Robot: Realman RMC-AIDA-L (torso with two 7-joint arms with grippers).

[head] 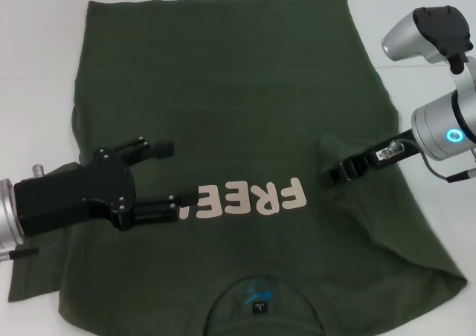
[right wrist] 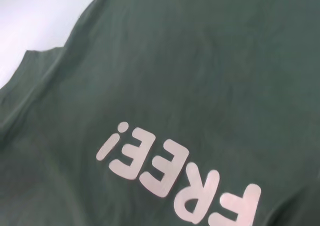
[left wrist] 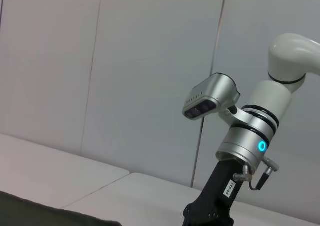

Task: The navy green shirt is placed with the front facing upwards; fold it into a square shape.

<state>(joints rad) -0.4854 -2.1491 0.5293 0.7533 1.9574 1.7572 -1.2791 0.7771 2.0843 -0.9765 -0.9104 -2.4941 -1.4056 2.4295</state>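
Nearest item: collar of the navy green shirt (head: 238, 113), at the near edge of the white table (head: 37, 68), with a small blue neck label (head: 256, 300) inside it. Shirt lies spread front up over most of the table, hem at the far side, pale pink "FREE!" lettering (head: 249, 198) across the chest.

Left: left gripper (head: 182, 176), black, reaching in over the shirt's left sleeve area. Fingers spread wide apart, one near the lettering's left end, the other farther away; nothing between them.

Centre: cloth mostly flat, faint creases.

Right: right gripper (head: 331, 176), black, on a silver arm with a blue ring light, low over the shirt just right of the lettering. A ridge of cloth rises beside its tip; its fingers are closed on the cloth. Right sleeve edge is rumpled toward the near right corner.
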